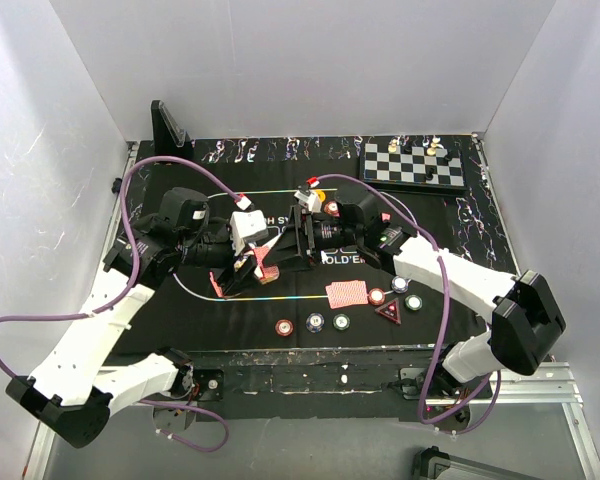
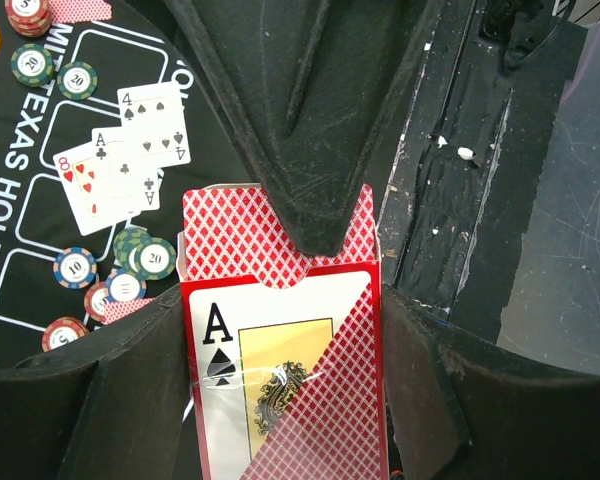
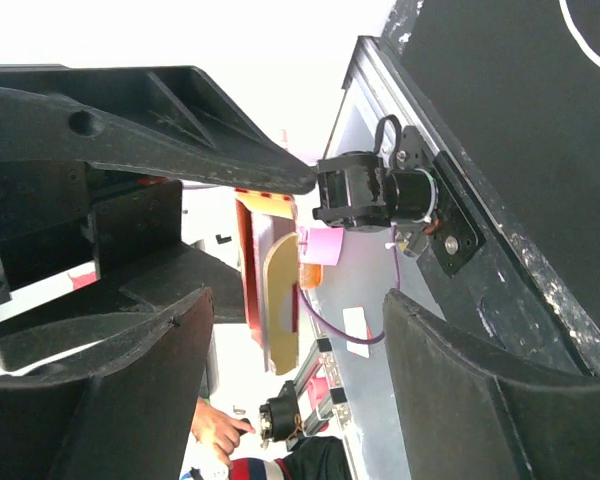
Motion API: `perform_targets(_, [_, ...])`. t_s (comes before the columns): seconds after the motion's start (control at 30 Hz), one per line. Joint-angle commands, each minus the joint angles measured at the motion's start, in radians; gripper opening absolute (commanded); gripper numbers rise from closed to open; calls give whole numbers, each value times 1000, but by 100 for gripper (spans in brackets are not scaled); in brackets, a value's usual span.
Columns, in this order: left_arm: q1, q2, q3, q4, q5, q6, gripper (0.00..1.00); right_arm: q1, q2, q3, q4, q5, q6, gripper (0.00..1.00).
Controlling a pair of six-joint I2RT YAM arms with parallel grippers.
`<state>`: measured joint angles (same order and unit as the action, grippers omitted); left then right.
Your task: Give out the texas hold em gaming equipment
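Observation:
My left gripper [image 2: 283, 345] is shut on a red card box [image 2: 280, 350] with an ace of spades on its face, held above the mat's left side [image 1: 261, 262]. My right gripper [image 1: 292, 244] faces it from the right with jaws open. One of its black fingers [image 2: 315, 150] reaches down onto the box's top edge. In the right wrist view the box [image 3: 268, 290] shows edge-on between the open jaws [image 3: 295, 340]. Three face-up cards [image 2: 130, 150] and several chips [image 2: 140, 255] lie on the mat. Red-backed cards [image 1: 346, 293] and a red triangular marker [image 1: 388, 312] lie at the front.
A chessboard [image 1: 415, 163] with pieces stands at the back right. Chips [image 1: 314, 322] line the mat's front edge, with more [image 1: 399, 285] beside the marker. A black stand [image 1: 167, 126] is at the back left. The black mat [image 1: 200, 330] covers the table.

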<state>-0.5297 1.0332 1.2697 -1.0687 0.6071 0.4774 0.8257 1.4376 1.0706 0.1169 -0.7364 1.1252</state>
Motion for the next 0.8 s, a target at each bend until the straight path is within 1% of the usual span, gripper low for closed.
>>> perform_targets(0.0, [4,-7,-1,42,45,-14,20,3,4,26,147,-29,67,77])
perform_targets(0.07, [4,-10,-6,53,43,-20,20,10,23,38,161,-29,79,77])
perform_targets(0.2, [4,-15,-10,68,40,-23,20,18,46,46,170,-38,94,67])
perform_targets(0.27, [4,-19,-21,91,34,-29,20,24,53,46,170,-38,94,65])
perform_targets(0.37, [4,-16,-27,119,40,-51,18,27,61,38,165,-38,97,59])
perform_targets(0.5, [5,-13,-29,134,43,-62,18,23,40,14,149,-37,88,51])
perform_targets(0.63, [4,-27,-30,139,36,-65,17,-2,3,-21,135,-34,79,40])
perform_targets(0.77, [4,-28,-30,138,37,-65,17,-25,-29,-54,135,-34,79,35])
